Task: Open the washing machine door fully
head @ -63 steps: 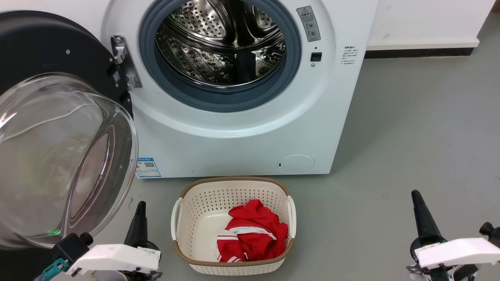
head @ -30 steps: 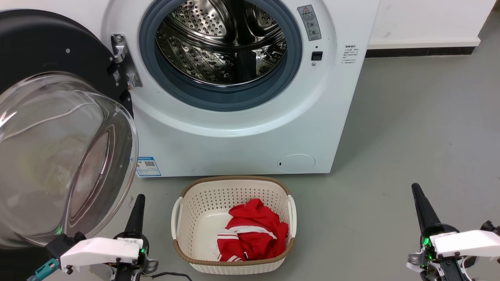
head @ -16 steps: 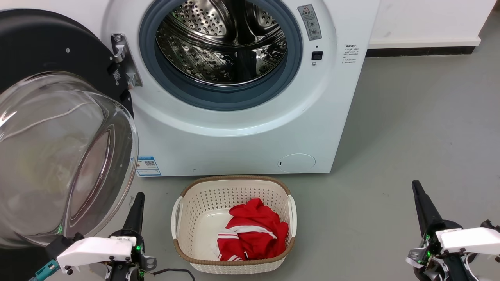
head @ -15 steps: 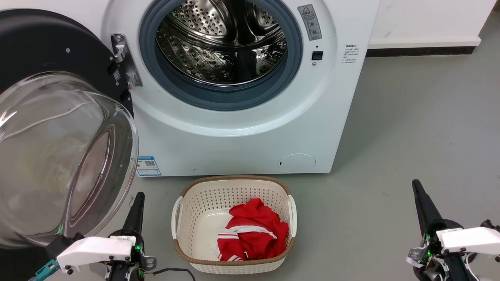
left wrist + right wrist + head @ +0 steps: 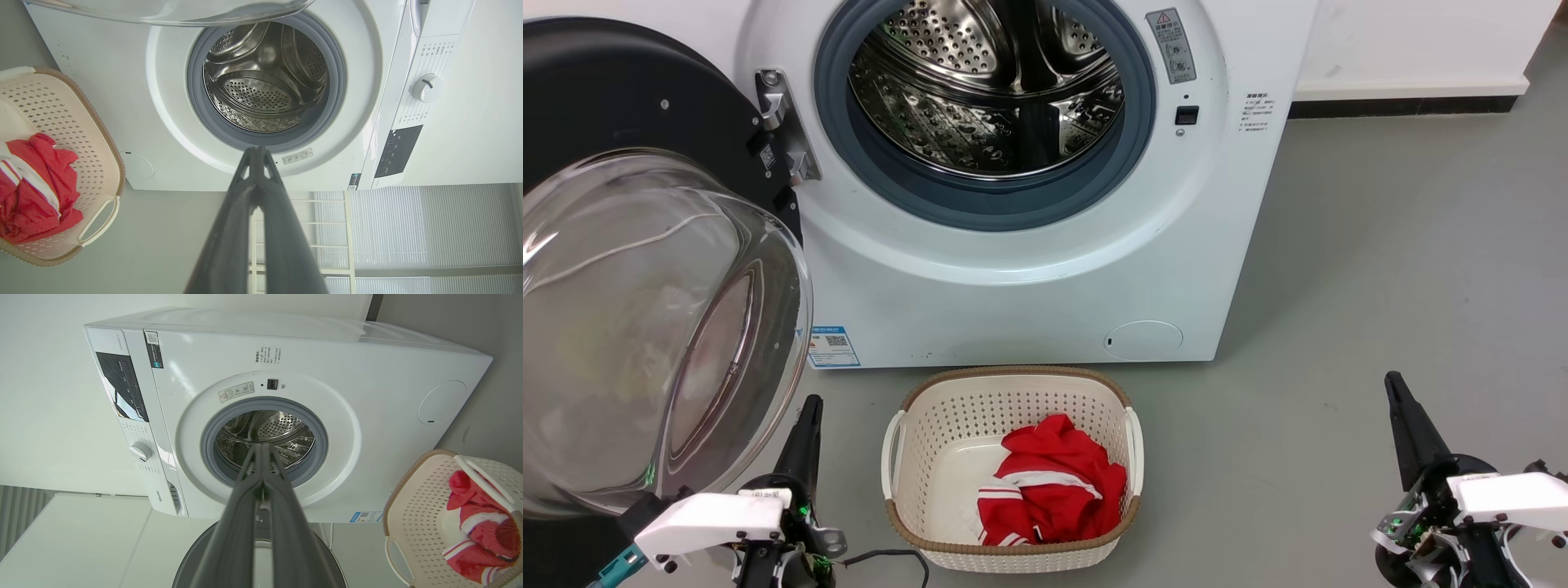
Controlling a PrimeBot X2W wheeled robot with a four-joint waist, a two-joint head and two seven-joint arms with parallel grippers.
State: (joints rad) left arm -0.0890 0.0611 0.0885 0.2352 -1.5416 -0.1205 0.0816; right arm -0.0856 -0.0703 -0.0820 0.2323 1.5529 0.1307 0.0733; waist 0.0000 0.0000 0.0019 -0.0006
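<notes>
The white washing machine (image 5: 1029, 302) stands ahead with its steel drum (image 5: 988, 90) exposed. The washing machine door (image 5: 621, 98), a black disc with a bulging glass bowl (image 5: 629, 327), is swung wide to the left on its hinge (image 5: 780, 131). My left gripper (image 5: 810, 404) is low on the left, just right of the glass bowl, shut and holding nothing. In the left wrist view the left gripper (image 5: 257, 150) points at the drum, with the bowl's rim (image 5: 171, 10) along the top. My right gripper (image 5: 1393, 380) is far to the right over the floor, shut and holding nothing. In the right wrist view the right gripper (image 5: 262, 446) also points at the drum.
A cream perforated basket (image 5: 1013, 377) holding a red garment (image 5: 1054, 482) sits on the grey floor in front of the machine, between my arms. Bare floor stretches to the right, up to a white wall with a dark baseboard (image 5: 1405, 108).
Both wrist housings have moved slightly higher in the head view along with the fingertips. The door, basket and garment have not moved.
</notes>
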